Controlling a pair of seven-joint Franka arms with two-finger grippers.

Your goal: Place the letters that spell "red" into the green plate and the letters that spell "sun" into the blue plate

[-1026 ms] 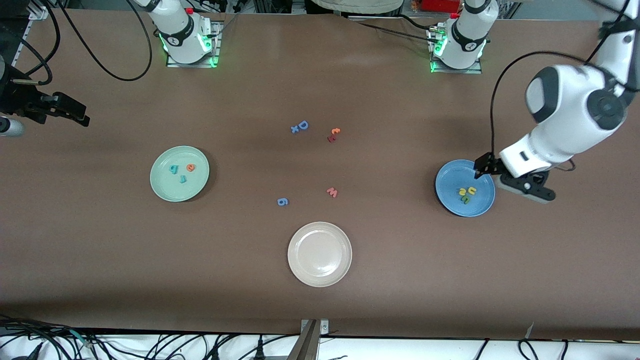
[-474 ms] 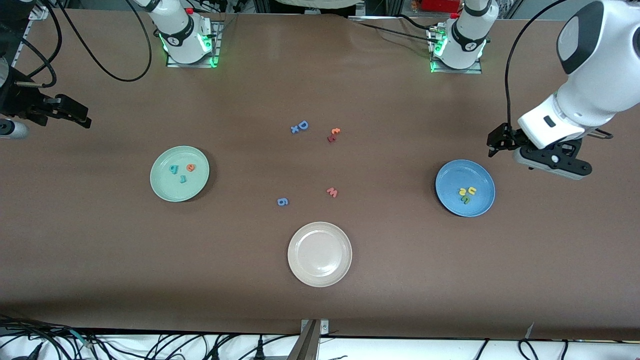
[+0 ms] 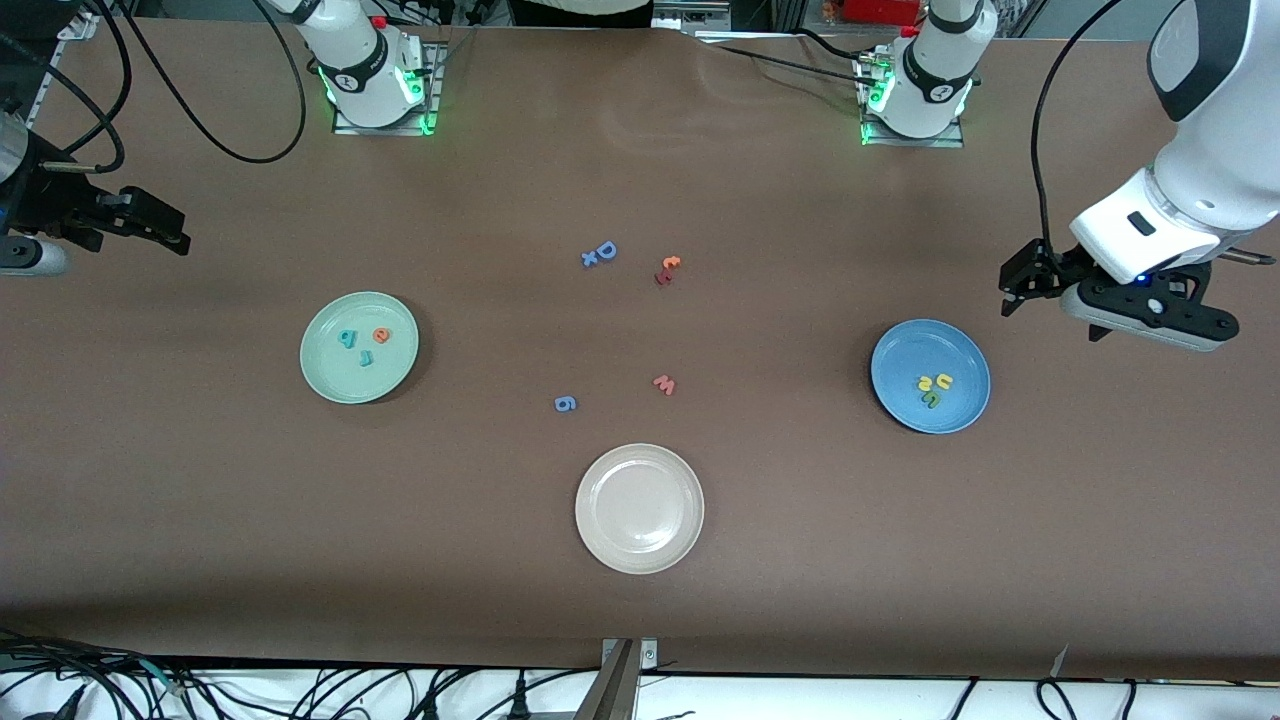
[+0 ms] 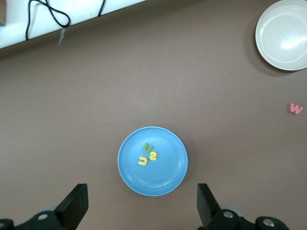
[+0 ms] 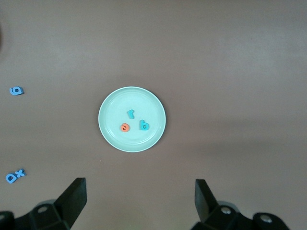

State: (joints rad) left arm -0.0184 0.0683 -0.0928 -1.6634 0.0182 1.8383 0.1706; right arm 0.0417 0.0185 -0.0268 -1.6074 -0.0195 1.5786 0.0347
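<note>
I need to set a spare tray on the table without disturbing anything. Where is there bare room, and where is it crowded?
Bare table lies between the green plate and the blue "6", and between the red-pink "w" and the blue plate. The strip nearer the camera, either side of the beige plate, is bare too. The middle is crowded with loose letters: blue "D", orange-red pair.

"Red" letters [image 3: 365,344] are lying in the plate [image 3: 330,378] toward the right arm's end of the surface [image 3: 800,560]; "sun" letters [image 3: 934,389] are lying in the plate [image 3: 900,350] toward the left arm's end. A third plate [image 3: 600,540] is sitting between them, nearer the front edge.
</note>
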